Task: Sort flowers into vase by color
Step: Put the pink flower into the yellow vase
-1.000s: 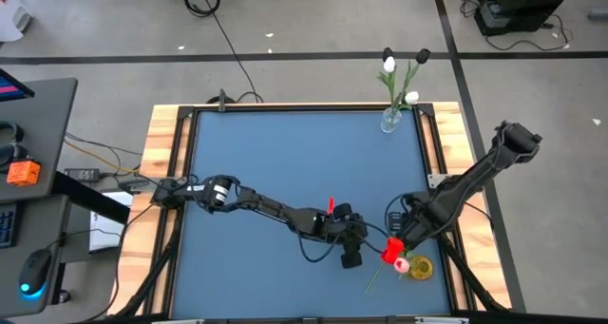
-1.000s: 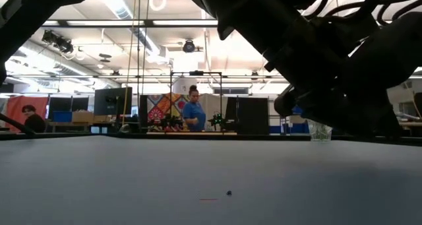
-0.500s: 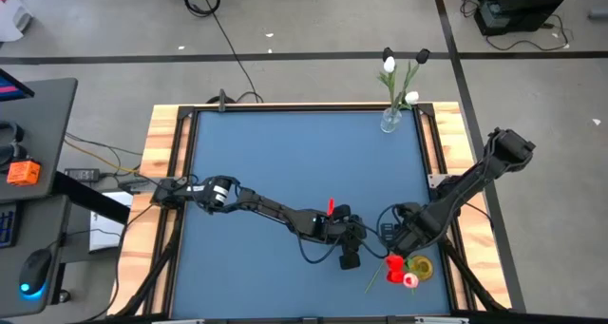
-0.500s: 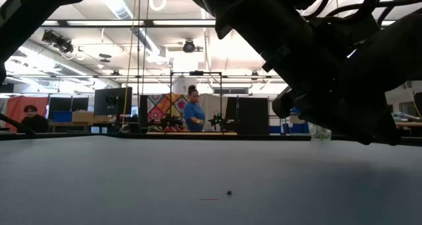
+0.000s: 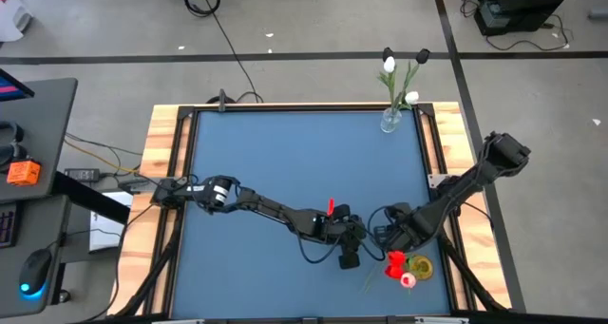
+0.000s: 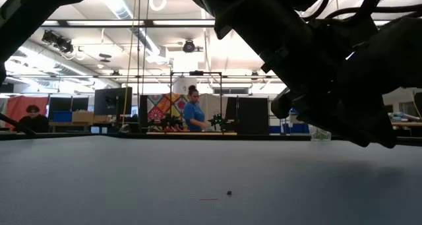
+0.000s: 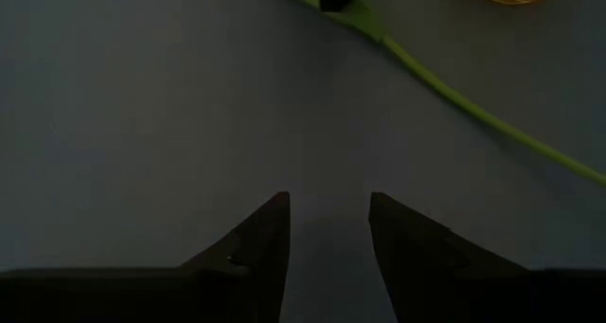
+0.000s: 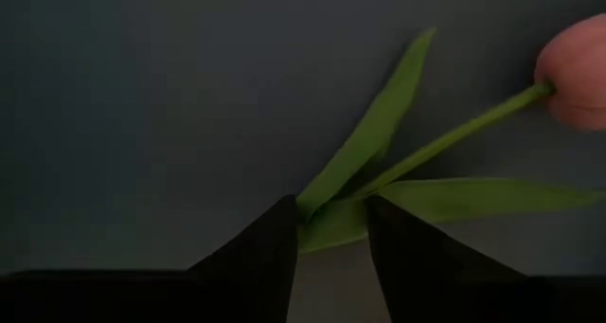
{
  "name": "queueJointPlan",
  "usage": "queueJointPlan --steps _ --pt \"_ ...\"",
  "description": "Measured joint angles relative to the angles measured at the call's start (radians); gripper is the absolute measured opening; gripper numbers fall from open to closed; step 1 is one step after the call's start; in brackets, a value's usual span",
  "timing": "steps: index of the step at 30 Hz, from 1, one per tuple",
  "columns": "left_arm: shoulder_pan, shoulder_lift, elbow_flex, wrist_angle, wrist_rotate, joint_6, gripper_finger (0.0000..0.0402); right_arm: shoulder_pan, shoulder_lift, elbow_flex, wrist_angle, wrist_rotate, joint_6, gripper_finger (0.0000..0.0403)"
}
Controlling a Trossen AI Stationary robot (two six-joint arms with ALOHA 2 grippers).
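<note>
On a blue worktop (image 5: 285,162), the right hand (image 8: 327,230) straddles a pink tulip (image 8: 445,138) low on its stem, near a yellow vase (image 5: 420,267). The left hand (image 7: 329,230) hovers spread just beside it. White and black tulips (image 5: 403,69) stand in a clear vase (image 5: 390,121) at the far edge.

A vase (image 5: 390,121) with flowers (image 5: 399,72) is set at the table's (image 5: 285,162) 1 o'clock corner; loose flowers (image 5: 397,267) are laid at 5 o'clock, just beside both grippers
</note>
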Motion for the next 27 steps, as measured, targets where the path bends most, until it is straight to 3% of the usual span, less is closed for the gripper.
queueJointPlan --steps 10,17,27 --pt "0.004 -0.01 0.0 -0.008 0.007 -0.049 0.0153 -0.125 -0.116 0.0 0.013 0.175 -0.275 0.0126" --pt "0.025 -0.029 0.0 -0.008 0.044 -0.13 0.0153 -0.23 -0.17 0.0 -0.127 -0.114 -0.219 0.0125" --pt "0.026 -0.039 0.0 -0.025 0.049 -0.132 0.0153 -0.185 -0.106 -0.069 0.006 -0.152 -0.127 0.0125"
